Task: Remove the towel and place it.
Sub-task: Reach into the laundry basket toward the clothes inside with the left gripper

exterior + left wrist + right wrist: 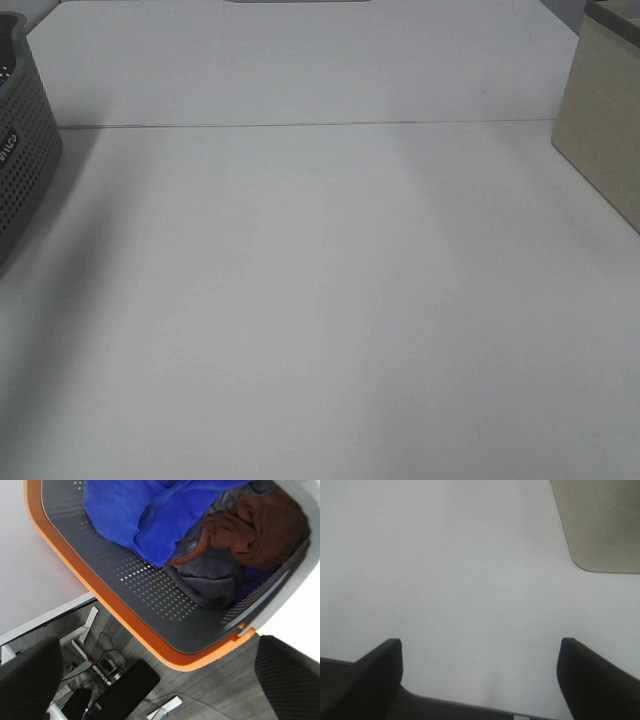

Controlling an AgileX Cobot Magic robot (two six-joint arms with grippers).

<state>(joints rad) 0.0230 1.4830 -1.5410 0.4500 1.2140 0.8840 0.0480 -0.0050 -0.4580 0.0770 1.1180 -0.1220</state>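
The towel (150, 515), royal blue and plush, lies bunched in a grey perforated basket (150, 600) with an orange rim, beside a brown cloth (255, 527) and a grey cloth (210, 580). My left gripper (160, 680) hovers above the basket's edge, open, its black fingers (30, 680) wide apart and holding nothing. My right gripper (480, 675) is open over the bare white table (470, 570), empty. Neither gripper shows in the exterior high view, where only the basket's side (25, 150) appears at the left edge.
A beige box (605, 130) stands at the right edge of the table; its corner (600, 525) also shows in the right wrist view. Past the table edge, the left wrist view shows floor with cables and a black device (120, 690).
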